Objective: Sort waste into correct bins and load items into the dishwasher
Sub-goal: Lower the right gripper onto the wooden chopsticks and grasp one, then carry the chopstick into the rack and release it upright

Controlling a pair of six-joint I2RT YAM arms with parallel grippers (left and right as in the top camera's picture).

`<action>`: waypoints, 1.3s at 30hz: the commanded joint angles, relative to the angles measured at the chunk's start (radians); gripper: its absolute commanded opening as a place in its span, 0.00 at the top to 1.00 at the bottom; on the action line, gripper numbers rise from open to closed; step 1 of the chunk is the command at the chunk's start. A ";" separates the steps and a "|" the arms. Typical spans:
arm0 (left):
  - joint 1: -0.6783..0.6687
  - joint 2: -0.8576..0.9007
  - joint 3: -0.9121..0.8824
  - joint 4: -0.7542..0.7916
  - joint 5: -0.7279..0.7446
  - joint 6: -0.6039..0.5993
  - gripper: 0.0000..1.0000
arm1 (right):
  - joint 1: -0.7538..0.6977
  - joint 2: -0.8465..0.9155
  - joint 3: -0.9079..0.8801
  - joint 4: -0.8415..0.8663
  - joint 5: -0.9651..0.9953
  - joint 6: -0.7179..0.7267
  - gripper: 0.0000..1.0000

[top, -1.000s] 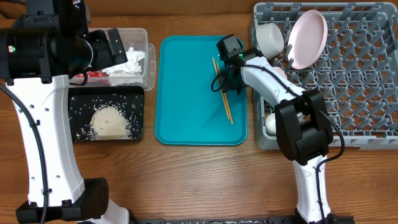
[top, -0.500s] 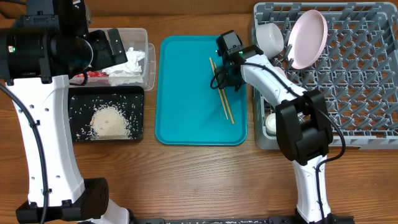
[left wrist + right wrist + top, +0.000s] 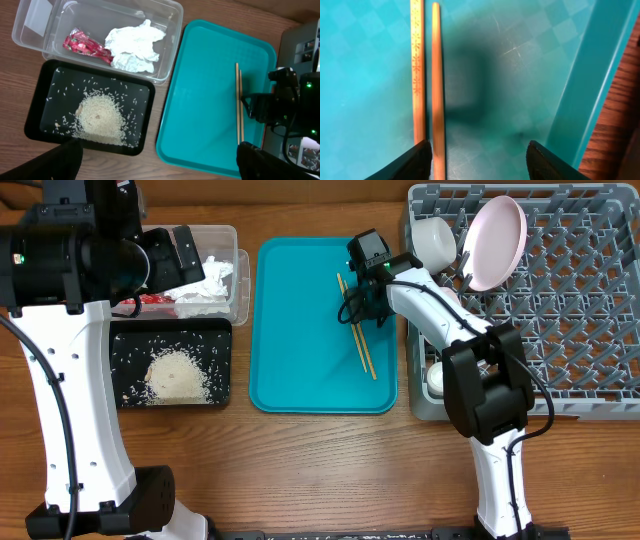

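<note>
The pair of wooden chopsticks (image 3: 356, 330) lies on the teal tray (image 3: 300, 330). My right gripper (image 3: 362, 305) hovers low over them, open. In the right wrist view (image 3: 480, 165) one chopstick (image 3: 436, 75) lies just inside the left finger and the other (image 3: 417, 75) runs under that finger. My left gripper (image 3: 185, 260) is open and empty above the clear tub (image 3: 228, 240), which holds the white napkin (image 3: 134, 45) and the red wrapper (image 3: 85, 44). Rice (image 3: 100, 117) lies in the black tray (image 3: 40, 107). The pink plate (image 3: 495, 242) and a white bowl (image 3: 433, 242) stand in the grey dish rack (image 3: 580, 330).
Another white dish (image 3: 437, 378) sits low in the rack's front left corner. The rack's left wall stands close to the right of the teal tray. The tub and black tray (image 3: 125, 340) sit left of the teal tray. Wooden tabletop (image 3: 320, 470) lies in front.
My right gripper shifted slightly left and toward the back over the chopsticks, whose far ends moved a little left. The left arm has not moved.
</note>
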 commanded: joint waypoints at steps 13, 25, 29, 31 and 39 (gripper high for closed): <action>0.003 0.003 0.002 0.001 -0.010 0.019 0.00 | 0.003 0.016 0.013 -0.042 -0.017 0.004 0.38; 0.002 0.003 0.002 0.001 -0.010 0.019 0.00 | 0.003 0.016 -0.084 -0.131 -0.088 0.020 0.65; 0.003 0.003 0.002 0.001 -0.010 0.019 0.00 | 0.003 0.016 -0.087 -0.177 -0.103 0.020 0.90; 0.003 0.003 0.002 0.001 -0.010 0.019 0.00 | 0.003 0.016 -0.087 -0.188 -0.103 0.020 0.96; 0.002 0.003 0.002 0.001 -0.010 0.019 0.00 | 0.003 -0.013 0.000 -0.259 -0.102 0.018 0.96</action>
